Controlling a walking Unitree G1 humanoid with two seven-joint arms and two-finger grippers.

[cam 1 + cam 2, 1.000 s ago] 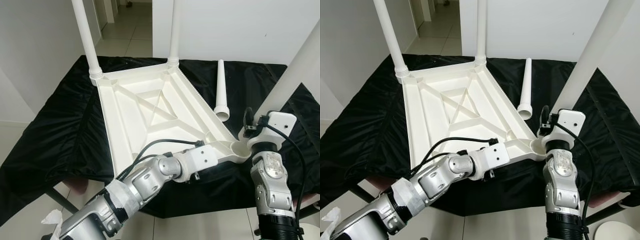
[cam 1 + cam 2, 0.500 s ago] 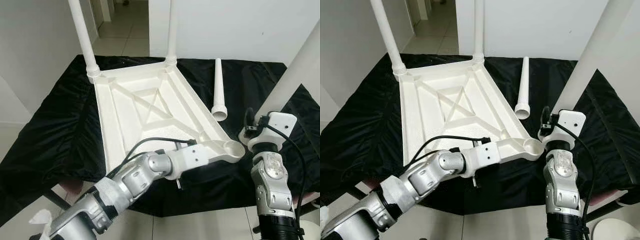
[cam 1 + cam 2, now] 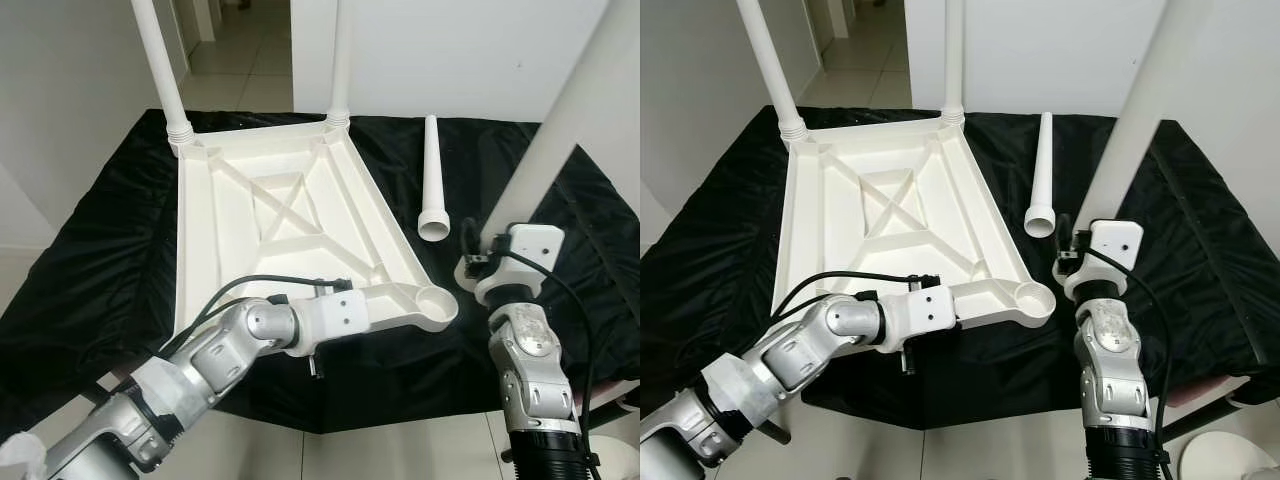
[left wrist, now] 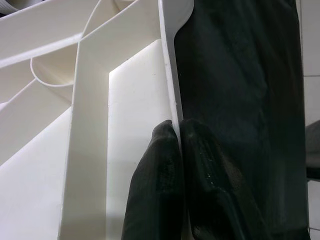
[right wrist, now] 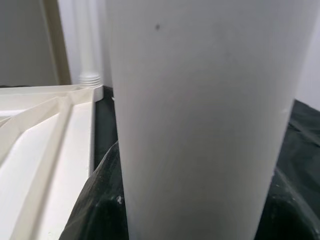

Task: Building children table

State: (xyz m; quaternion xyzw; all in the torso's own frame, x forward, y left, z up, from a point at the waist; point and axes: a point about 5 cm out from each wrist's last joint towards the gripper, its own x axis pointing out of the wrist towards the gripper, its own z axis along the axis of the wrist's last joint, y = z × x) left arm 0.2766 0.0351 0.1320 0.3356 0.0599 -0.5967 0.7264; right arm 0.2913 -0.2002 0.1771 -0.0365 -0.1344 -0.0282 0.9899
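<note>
Fingers of the left gripper (image 4: 177,145) pinched the upturned tabletop's rim (image 4: 170,75) — the right gripper (image 5: 195,200) clasped a white table leg (image 5: 200,100) upright.

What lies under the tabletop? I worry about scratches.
A black cloth spreads under the tabletop and past its edges. What supports the cloth beneath is covered.

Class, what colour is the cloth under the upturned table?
Black cloth, clearest in the right eye view.
</note>
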